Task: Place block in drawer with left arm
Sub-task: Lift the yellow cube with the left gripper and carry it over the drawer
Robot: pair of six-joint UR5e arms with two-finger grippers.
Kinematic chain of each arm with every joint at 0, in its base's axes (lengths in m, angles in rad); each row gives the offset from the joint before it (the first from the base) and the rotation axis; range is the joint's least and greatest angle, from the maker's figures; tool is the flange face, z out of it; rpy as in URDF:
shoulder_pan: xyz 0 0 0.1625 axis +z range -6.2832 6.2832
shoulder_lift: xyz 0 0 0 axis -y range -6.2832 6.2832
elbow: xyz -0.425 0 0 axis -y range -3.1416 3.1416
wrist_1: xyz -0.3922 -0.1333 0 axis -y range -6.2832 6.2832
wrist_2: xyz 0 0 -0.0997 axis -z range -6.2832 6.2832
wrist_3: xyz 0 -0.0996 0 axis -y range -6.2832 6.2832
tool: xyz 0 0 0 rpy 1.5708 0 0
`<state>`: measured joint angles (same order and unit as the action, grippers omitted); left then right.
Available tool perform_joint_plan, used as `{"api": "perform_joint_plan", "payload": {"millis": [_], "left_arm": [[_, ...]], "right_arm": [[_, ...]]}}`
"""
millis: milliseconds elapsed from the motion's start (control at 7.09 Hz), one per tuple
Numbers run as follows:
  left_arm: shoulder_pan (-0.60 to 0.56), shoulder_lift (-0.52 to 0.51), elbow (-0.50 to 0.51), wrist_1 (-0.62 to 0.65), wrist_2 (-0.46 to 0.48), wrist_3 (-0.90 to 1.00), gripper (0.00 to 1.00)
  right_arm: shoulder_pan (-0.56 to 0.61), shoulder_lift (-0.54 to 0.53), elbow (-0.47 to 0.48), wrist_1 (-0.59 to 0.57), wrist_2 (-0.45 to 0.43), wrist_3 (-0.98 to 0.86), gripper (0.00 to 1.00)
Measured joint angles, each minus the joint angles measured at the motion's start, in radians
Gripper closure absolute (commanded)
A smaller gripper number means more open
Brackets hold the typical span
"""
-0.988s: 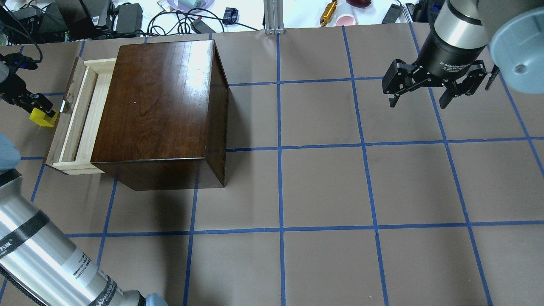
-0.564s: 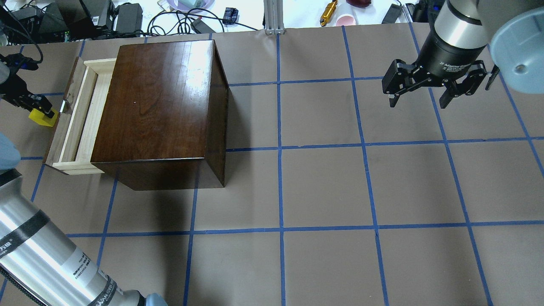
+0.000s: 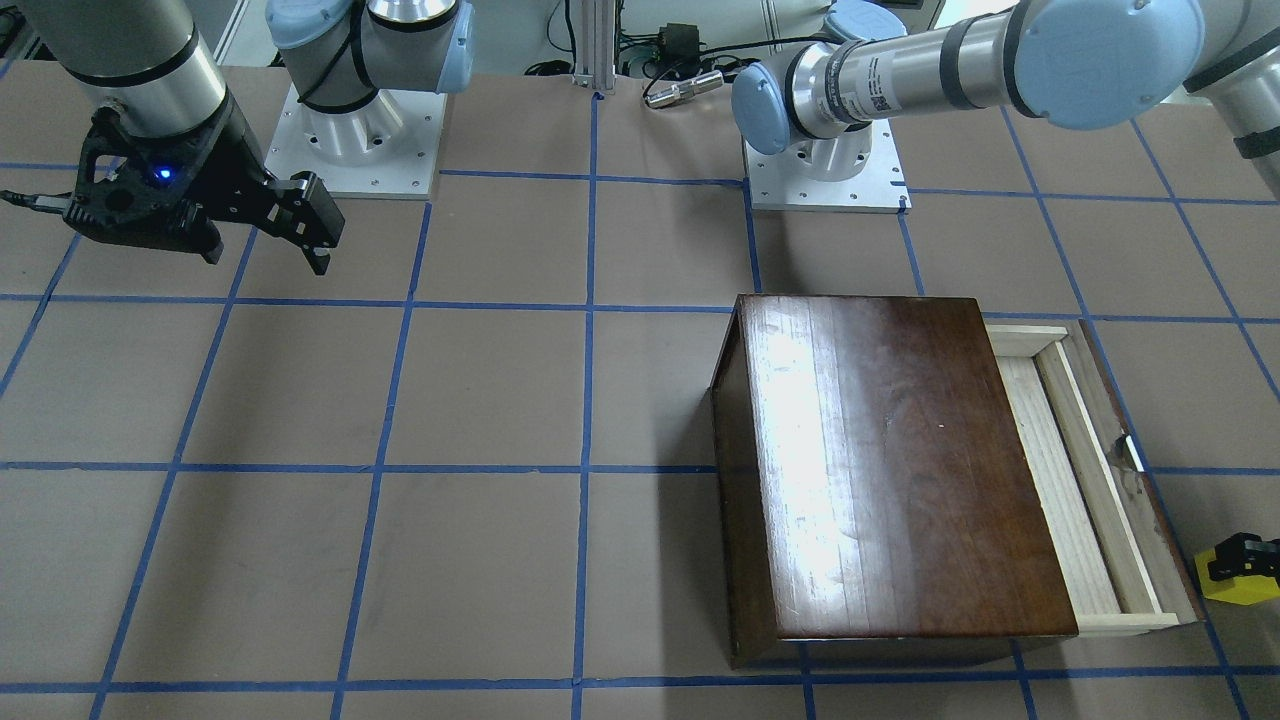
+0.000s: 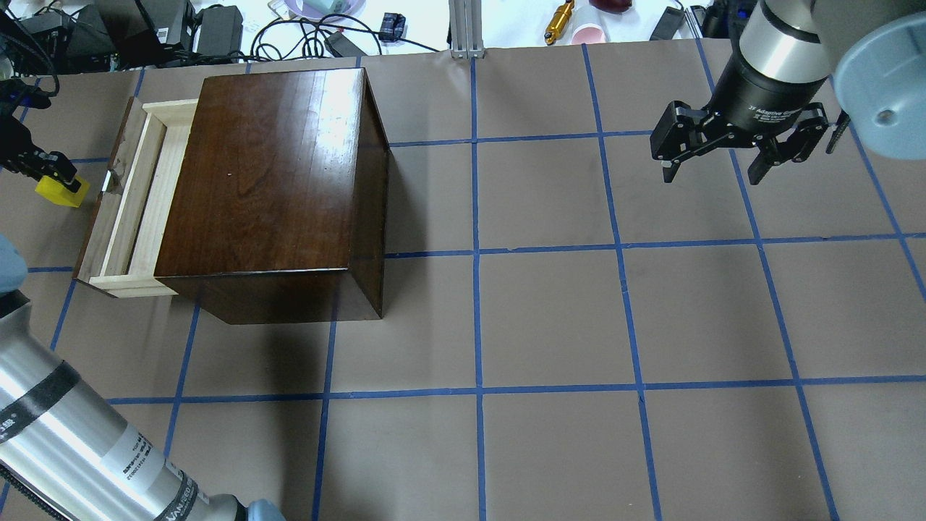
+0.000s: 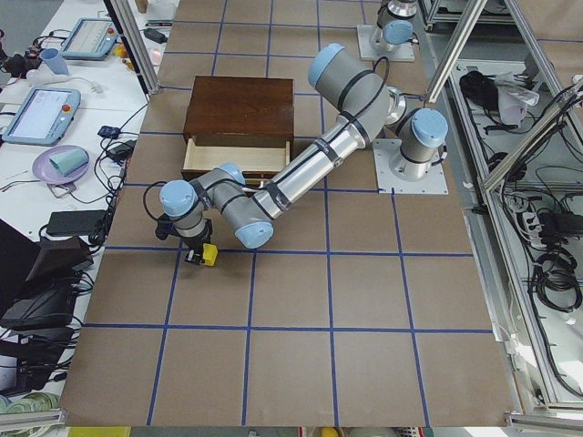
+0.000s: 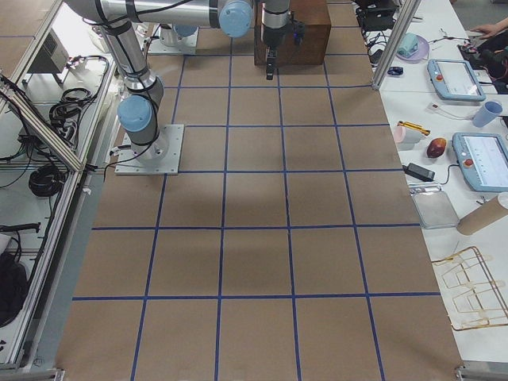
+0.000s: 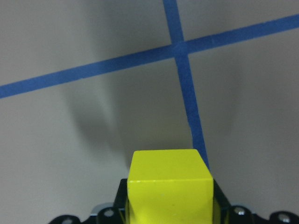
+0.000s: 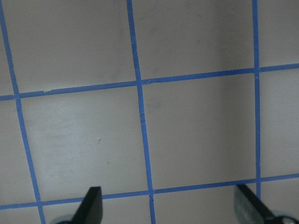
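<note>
The small yellow block [image 4: 64, 192] is held in my left gripper [image 4: 52, 176], shut on it, just above the mat to the left of the drawer's dark front board. The left wrist view shows the block [image 7: 169, 186] between the jaws. It also shows at the right edge of the front-facing view [image 3: 1238, 588]. The pale-wood drawer [image 4: 134, 195] stands pulled open from the dark-brown box [image 4: 268, 181], and its tray is empty. My right gripper [image 4: 712, 170] hangs open and empty over the mat at the far right.
Cables, chargers and small items [image 4: 217, 29] lie past the mat's far edge, beside an aluminium post [image 4: 466, 29]. The two arm bases [image 3: 820, 160] are bolted behind the box. The left arm's forearm [image 4: 79, 441] crosses the near left corner.
My left gripper has lifted the yellow block a little. The right arm and the drawer have not moved.
</note>
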<state>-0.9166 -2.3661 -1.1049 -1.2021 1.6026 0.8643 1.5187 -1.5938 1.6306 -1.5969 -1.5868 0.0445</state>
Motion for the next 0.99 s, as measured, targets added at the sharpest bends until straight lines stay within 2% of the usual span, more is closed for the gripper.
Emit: {"api": "perform_joint_plan", "payload": {"millis": [564,988], "left_arm": [[-0.007,0.178,-0.034,-0.188,-0.006,-0.059,0.74],[-0.025,0.330,-0.158,-0.237,-0.028,-0.166,0.74]], "right_arm": [[0.000,0.000,0.000,0.000,0.001,0.000,0.00],[0.000,0.000,0.000,0.000,0.001,0.000,0.00]]}}
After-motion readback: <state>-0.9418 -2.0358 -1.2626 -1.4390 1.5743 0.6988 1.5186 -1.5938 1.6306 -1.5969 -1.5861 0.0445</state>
